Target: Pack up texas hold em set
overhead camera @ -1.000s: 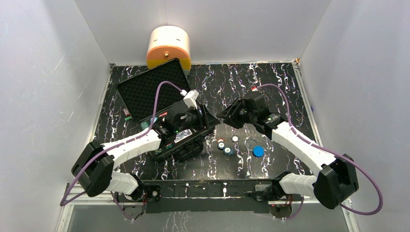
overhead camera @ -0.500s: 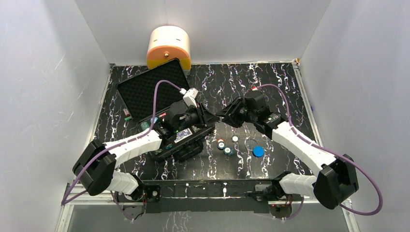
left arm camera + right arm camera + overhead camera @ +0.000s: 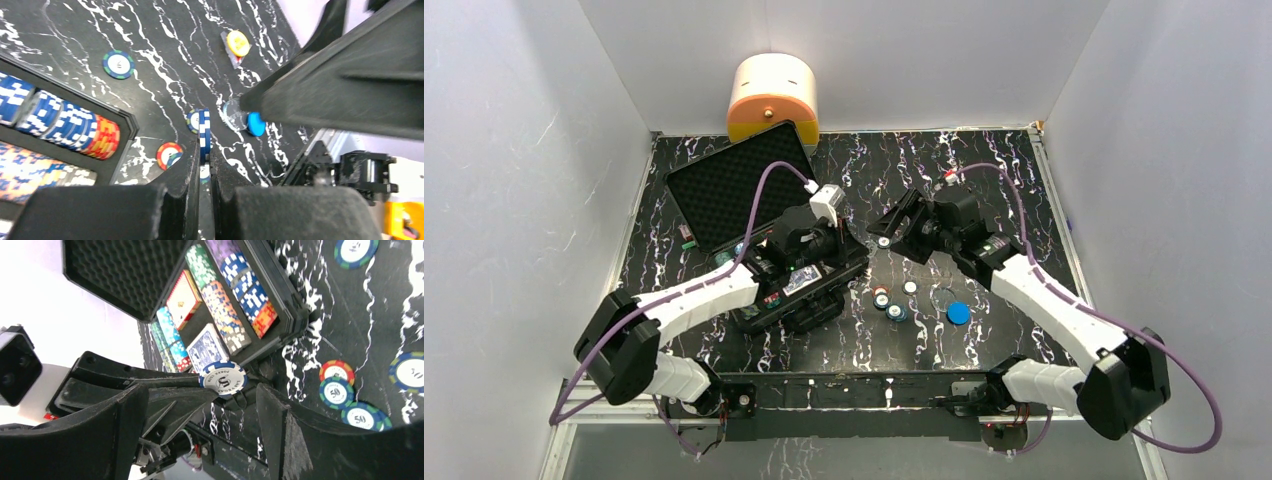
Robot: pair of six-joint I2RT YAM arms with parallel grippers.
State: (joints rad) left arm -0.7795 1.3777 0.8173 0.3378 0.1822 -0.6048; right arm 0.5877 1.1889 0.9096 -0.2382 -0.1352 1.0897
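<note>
Likely lab: white-walled robot enclosure (image 3: 514, 150)

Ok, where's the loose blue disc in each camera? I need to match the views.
Top external: the blue disc lies on the table, right of the loose chips, beside a clear ring.
Left wrist: right of centre, touching the same clear ring.
Right wrist: not in the picture.
Shared landmark: the open briefcase, to the disc's left in the top view.
</note>
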